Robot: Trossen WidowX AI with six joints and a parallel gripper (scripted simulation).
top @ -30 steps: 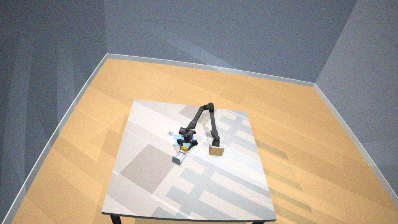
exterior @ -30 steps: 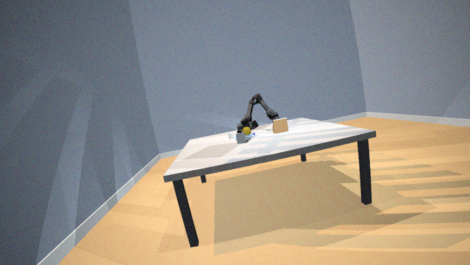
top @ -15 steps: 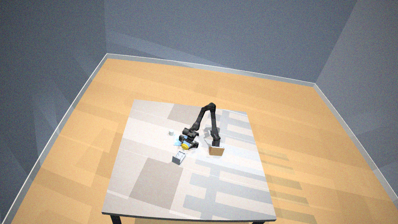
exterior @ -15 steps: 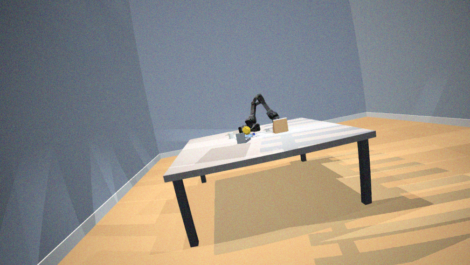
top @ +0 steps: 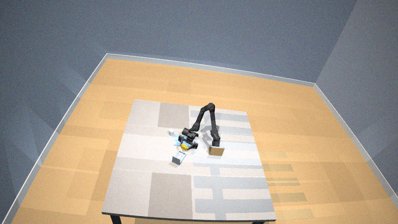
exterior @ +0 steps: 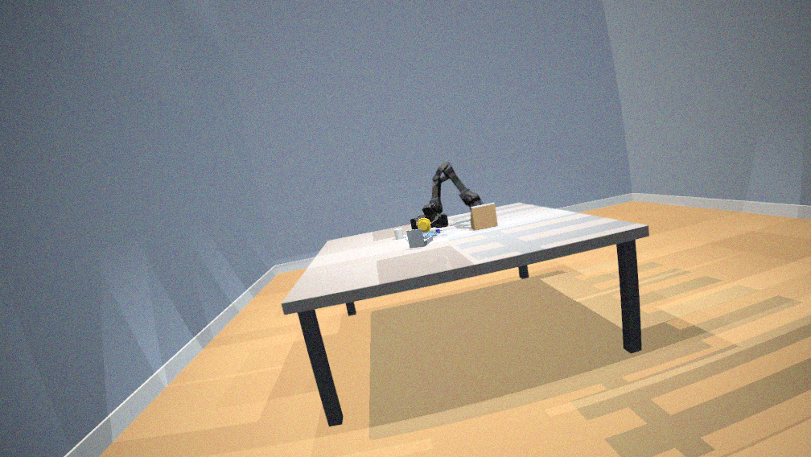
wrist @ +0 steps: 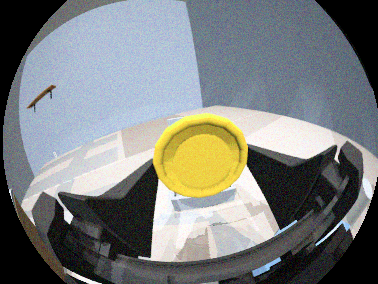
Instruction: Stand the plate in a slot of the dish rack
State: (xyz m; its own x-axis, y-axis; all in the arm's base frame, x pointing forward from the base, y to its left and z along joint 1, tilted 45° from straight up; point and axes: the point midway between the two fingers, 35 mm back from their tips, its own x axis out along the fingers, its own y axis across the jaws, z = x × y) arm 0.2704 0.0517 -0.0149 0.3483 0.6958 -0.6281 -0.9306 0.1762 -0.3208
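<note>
The yellow plate is held by opposite sides of its rim, its round face showing in all three views and steeply raised. My gripper is shut on it, fingers wide apart at its left and right edges. The small grey dish rack stands on the table just in front of the plate in the top view. The plate is outside the slots, and in the wrist view it hides most of the rack and its rails.
A blue mat lies beneath the gripper. A white cup stands to its left. A tan upright panel stands by the arm's base. A small dark blue object lies behind the rack in the exterior view.
</note>
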